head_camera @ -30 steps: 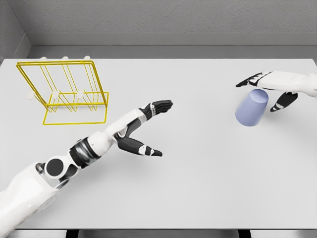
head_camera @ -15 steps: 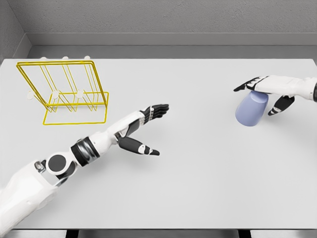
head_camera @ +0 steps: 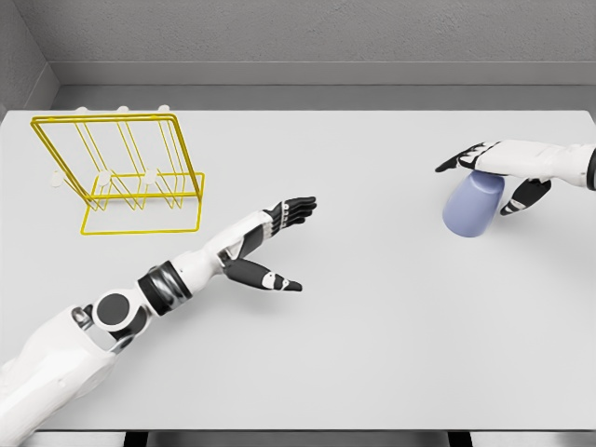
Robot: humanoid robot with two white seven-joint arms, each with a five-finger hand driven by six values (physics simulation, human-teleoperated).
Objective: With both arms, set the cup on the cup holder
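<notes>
A pale blue cup (head_camera: pixel 472 206) stands upside down on the white table (head_camera: pixel 372 326) at the right. My right hand (head_camera: pixel 489 177) hovers over its top, fingers spread past it on the left and thumb on its right side, not closed on it. The yellow wire cup holder (head_camera: pixel 121 172) stands at the far left of the table. My left hand (head_camera: pixel 284 242) is stretched out open over the middle of the table, fingers pointing right, thumb below, holding nothing.
A grey wall runs behind the table's far edge. The table's front edge lies at the bottom of the view.
The right hand has slid a little left and down over the cup's top. The left forearm has shifted slightly right, while the fingertips have moved a little left and down.
</notes>
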